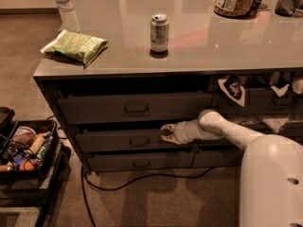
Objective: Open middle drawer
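Scene: a Google Everyday Robot reaches its pale arm into a dark grey drawer unit beneath a glossy surface.
End effector: the end effector sits at the top edge of the middle drawer, toward the front's right end.
End effector state: slightly open; whether it is gripping anything cannot be told from this view.
Task's thing: the drawer front runs leftward from the end effector, and its small handle lies just beside the end effector, to the left and slightly lower.
Neighbours: the top drawer is directly above the end effector and the bottom drawer is below it.
On the surface: a soda can stands well above the end effector, with a green snack bag and a water bottle further up and to the left.
Progress: the approach looks finished, with contact at the drawer's edge and not on the handle.
Done so far: the front seems barely ajar at most, since no pale inside floor shows.
Left to do: judging by this, nearly the whole outward pull remains.
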Robot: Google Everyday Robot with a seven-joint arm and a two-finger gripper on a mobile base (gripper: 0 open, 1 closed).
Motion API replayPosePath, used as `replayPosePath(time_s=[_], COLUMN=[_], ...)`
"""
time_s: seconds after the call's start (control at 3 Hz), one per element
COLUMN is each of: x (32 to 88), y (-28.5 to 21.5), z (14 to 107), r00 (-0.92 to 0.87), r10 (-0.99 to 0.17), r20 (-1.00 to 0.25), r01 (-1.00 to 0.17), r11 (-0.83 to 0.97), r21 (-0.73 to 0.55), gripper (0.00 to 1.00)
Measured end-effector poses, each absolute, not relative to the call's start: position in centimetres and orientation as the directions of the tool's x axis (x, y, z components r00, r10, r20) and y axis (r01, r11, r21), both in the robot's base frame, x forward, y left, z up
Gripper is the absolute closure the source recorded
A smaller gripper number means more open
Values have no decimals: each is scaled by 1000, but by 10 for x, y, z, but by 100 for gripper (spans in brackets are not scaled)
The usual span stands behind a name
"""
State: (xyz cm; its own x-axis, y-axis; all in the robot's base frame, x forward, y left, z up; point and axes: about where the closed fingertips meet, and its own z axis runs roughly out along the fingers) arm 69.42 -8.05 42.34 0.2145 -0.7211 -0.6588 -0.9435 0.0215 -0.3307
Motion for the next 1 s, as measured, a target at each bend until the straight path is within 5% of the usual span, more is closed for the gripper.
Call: replayPosePath(time_s=[1.0], x=[699], y=[-82], z=[426], r00=[214], r10=[-721], r20=[-659], r01=[-944], r11=[21], r21=[-329], gripper=[84])
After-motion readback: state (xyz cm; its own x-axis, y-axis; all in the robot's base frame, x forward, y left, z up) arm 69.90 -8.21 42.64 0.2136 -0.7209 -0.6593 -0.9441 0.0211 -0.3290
